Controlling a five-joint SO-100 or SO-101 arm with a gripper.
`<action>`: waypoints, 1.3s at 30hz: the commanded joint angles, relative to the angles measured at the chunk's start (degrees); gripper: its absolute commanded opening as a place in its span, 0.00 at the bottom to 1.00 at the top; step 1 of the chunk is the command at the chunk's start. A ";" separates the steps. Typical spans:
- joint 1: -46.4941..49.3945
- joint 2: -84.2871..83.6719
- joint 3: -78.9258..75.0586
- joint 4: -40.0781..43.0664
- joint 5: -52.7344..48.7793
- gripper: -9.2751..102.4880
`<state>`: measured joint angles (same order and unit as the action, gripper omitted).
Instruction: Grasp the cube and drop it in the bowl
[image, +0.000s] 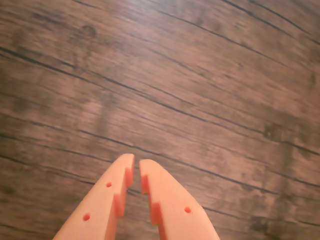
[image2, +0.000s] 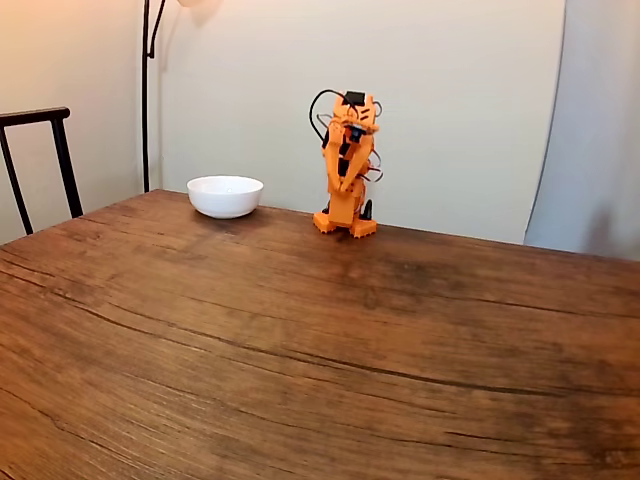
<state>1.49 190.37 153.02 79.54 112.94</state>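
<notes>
My arm (image2: 347, 165) is all orange plastic with black motor blocks, a small black part on top and thin black cables looping off its sides. Its end effector (image: 136, 165) has two pale orange tapered fingers (image: 107, 200), notched inside, with small round holes.

wrist: close, looking down past pincer (image: 136, 161) | fixed: low, faces arm (image2: 348, 165) | shared: table (image2: 300, 330)

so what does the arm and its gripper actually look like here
The arm is bright orange plastic with black motor blocks and thin dark cables looping at its top and sides. In the wrist view the gripper has two tapered orange fingers with stepped inner edges and small round holes.
</notes>
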 joint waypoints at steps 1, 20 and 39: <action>-0.18 0.09 2.29 -2.72 -0.35 0.08; -1.23 0.09 17.84 -10.72 -0.26 0.08; -0.70 0.00 25.22 -9.84 -3.25 0.08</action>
<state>0.35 190.20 178.51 69.79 111.71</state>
